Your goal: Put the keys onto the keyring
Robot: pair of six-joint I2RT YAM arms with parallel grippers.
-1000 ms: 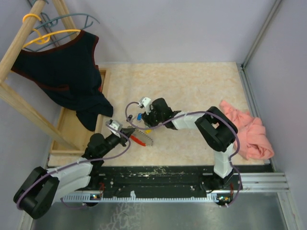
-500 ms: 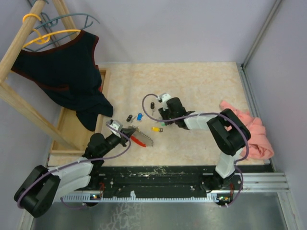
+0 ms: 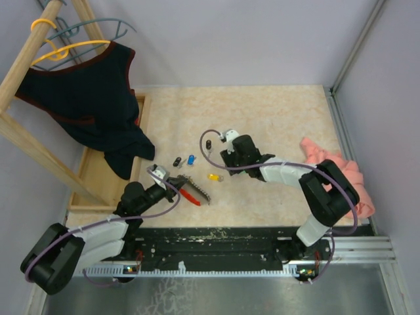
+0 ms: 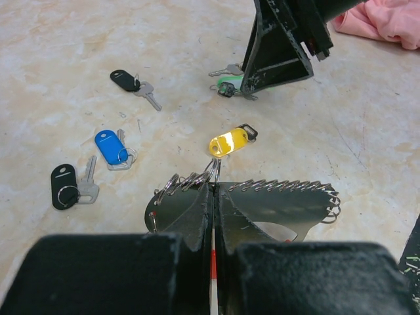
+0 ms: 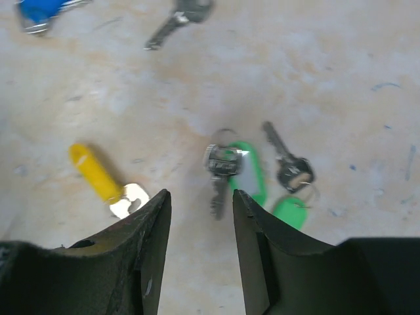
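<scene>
The left gripper (image 4: 213,191) is clamped on the keyring (image 4: 282,191). The right gripper (image 5: 200,205), jaws apart, hovers over the green keys (image 5: 246,172). The yellow key (image 4: 228,142), blue key (image 4: 110,146) and black keys (image 4: 63,186) lie loose on the table (image 4: 348,131); none seems threaded yet.

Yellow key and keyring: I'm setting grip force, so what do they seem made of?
Yellow key: the head looks like glossy, slightly translucent plastic, glowing where light strikes it; its small end loop looks metal. Keyring: the toothed strip looks like thin, dull-grey sheet metal, possibly steel, edged with wire loops.
</scene>
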